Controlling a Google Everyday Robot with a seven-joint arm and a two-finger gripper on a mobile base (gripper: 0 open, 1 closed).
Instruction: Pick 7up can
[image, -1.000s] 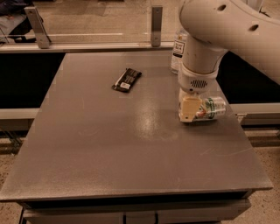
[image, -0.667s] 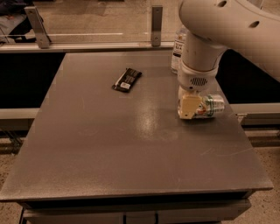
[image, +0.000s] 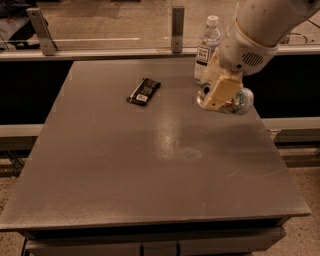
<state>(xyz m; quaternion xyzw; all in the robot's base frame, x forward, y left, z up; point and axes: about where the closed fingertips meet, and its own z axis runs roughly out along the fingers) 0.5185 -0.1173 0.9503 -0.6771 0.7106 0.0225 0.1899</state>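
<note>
The 7up can (image: 242, 100), silver with green, lies sideways in my gripper (image: 220, 94) at the table's right side, just in front of the water bottle. The gripper's cream fingers (image: 219, 91) are closed around the can and cover its left half. The can looks raised a little off the grey table (image: 150, 170). My white arm comes down from the upper right.
A clear plastic water bottle (image: 206, 47) with a white cap stands right behind the gripper, close to it. A dark snack bar wrapper (image: 144, 91) lies at the table's back middle. A glass rail with metal posts (image: 177, 22) runs along the far edge.
The gripper, with the can in it, has risen and moved back toward the water bottle. The bottle and the snack bar have not moved.
</note>
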